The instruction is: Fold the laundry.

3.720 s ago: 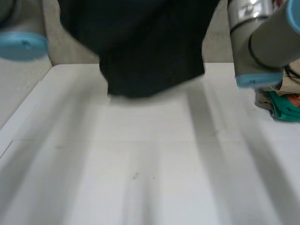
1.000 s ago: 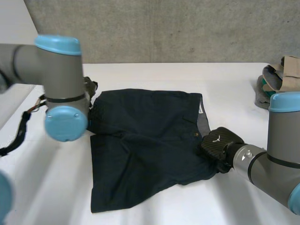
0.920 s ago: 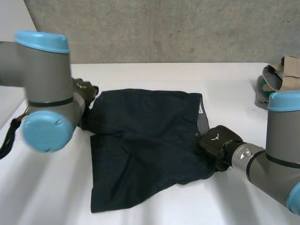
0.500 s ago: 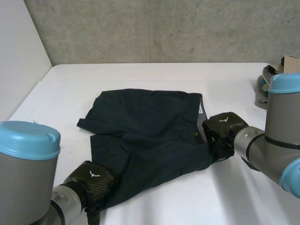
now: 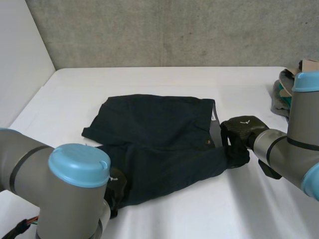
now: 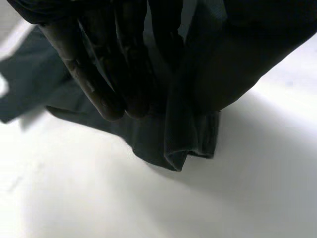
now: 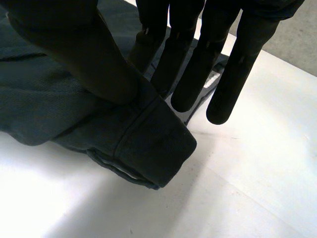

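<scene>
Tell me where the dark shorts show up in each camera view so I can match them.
Head view: shorts spread mid-table, between the left hand and right hand.
Left wrist view: shorts bunched, pinched at the left hand's fingertips.
Right wrist view: shorts hem pinched under the right hand's thumb.
Shared landmark: the white table.

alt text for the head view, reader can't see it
Dark shorts lie on a white table, the right hand pinching their near-right corner and the left hand their near-left corner. A clothes pile sits at the table's far right edge.
</scene>
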